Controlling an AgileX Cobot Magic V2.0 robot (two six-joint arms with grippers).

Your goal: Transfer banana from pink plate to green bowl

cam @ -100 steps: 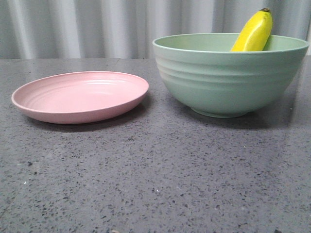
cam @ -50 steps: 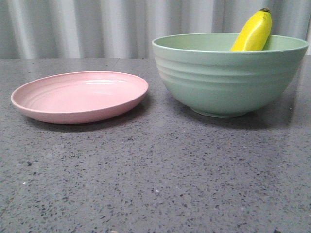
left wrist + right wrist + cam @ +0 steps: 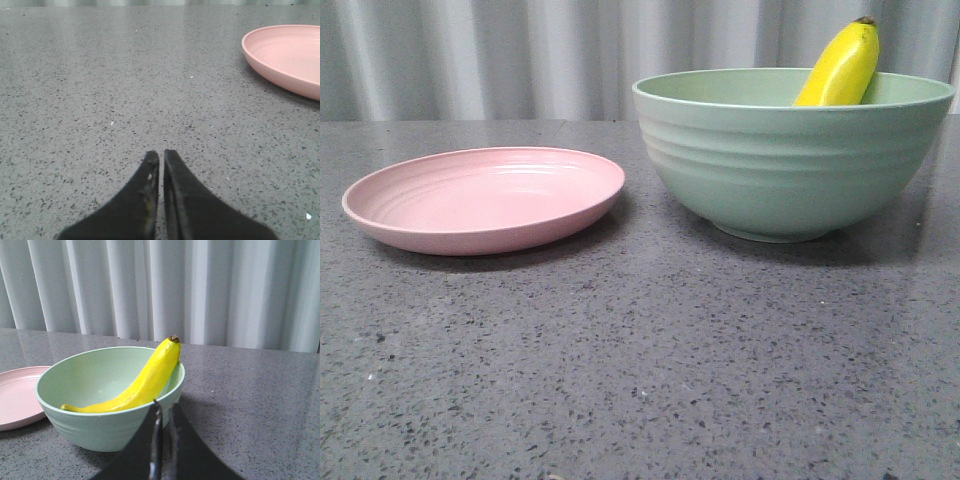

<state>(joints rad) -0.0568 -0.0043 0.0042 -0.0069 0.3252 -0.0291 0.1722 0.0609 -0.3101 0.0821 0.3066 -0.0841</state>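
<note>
Table [image 3: 640, 380]: grey speckled stone, curtain [image 3: 200, 285] behind. Bowl [image 3: 790, 160] on the robot's right side, upright. Plate [image 3: 485, 198] just beside it to the left, not touching, nothing on it. Banana [image 3: 135, 385] is in the bowl: one end on the bowl floor, body leaning on the inner wall, dark tip poking above the rim. Looks like the transfer is done.

Right gripper [image 3: 162, 412] is clenched with nothing in it, close to the bowl's near wall. Left gripper [image 3: 161, 160] also clenched and empty, low over bare table, plate off to one side.

Step in hand, as I read it: retreat. Back the right arm straight off the bowl without clipping the rim or the protruding banana tip. Left arm should stay put.
</note>
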